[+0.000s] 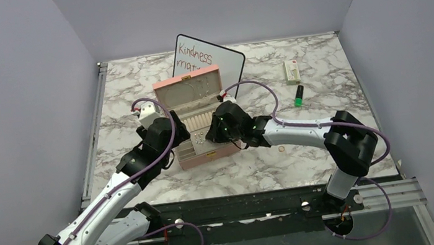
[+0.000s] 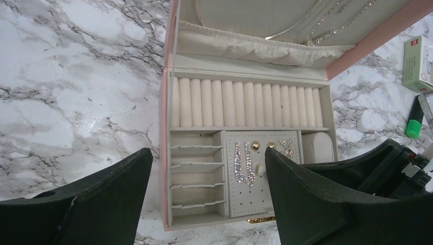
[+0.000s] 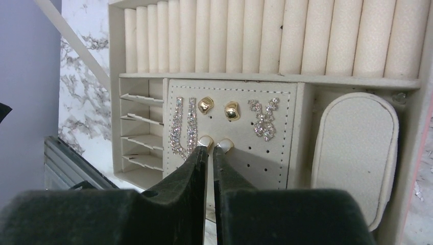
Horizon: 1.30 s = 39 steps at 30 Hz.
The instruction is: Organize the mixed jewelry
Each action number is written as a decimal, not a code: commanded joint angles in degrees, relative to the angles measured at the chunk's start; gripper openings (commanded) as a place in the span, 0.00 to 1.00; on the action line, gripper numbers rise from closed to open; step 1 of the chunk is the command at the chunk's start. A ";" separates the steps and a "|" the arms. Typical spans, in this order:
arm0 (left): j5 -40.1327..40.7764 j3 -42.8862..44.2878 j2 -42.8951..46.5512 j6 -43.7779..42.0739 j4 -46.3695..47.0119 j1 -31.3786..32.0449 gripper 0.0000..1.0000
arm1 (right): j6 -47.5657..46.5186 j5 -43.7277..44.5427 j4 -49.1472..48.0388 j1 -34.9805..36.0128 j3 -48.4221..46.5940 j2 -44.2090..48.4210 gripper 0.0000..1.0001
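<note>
The pink jewelry box [image 1: 230, 147] stands open at mid-table. On its perforated panel [image 3: 265, 158] sit two crystal strands [image 3: 184, 127], two gold studs [image 3: 206, 105], a crystal cluster [image 3: 264, 120] and two pale studs [image 3: 225, 146]. My right gripper [image 3: 212, 150] is over this panel, its jaws drawn to a thin slit with the tips just below the pale studs; nothing shows between them. My left gripper [image 2: 208, 153] hangs open above the box's front-left slots [image 2: 196, 176], holding nothing. A small gold ring [image 1: 281, 149] lies on the marble to the right of the box.
A whiteboard card [image 1: 213, 57] leans behind the box lid. A white-green packet [image 1: 291, 71] and a green marker [image 1: 299, 95] lie at the back right. Ring rolls [image 3: 265, 35] fill the box's rear row, and a padded cushion [image 3: 355, 153] its right cell.
</note>
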<state>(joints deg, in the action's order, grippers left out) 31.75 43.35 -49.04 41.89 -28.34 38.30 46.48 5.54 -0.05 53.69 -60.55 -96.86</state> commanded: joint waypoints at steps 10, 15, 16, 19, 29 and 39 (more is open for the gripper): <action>-0.34 -0.46 0.23 -1.45 1.67 -0.76 0.82 | -1.23 3.68 2.50 0.45 -2.78 2.50 0.20; -0.95 -0.63 0.64 -1.46 1.54 -0.85 0.84 | -1.08 5.54 5.54 0.43 -2.80 4.04 0.32; -1.17 -0.71 0.83 -1.46 1.65 -0.89 0.86 | -1.31 5.75 5.51 0.39 -2.29 4.84 0.34; -3.45 -0.94 1.49 -2.95 2.93 -0.88 0.89 | -2.72 6.99 5.63 0.37 -0.46 8.21 0.38; -14.82 -2.24 5.11 -13.58 12.17 -0.86 0.99 | -0.39 21.53 19.63 -2.75 7.81 26.40 0.51; -26.68 -7.34 3.98 -13.64 24.15 -0.87 0.99 | 11.95 17.16 30.96 -10.62 17.64 30.60 0.51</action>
<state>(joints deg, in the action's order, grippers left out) 12.58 38.76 -44.51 28.25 -11.88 37.58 51.37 23.46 24.34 43.90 -46.72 -66.08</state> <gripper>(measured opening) 0.987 0.520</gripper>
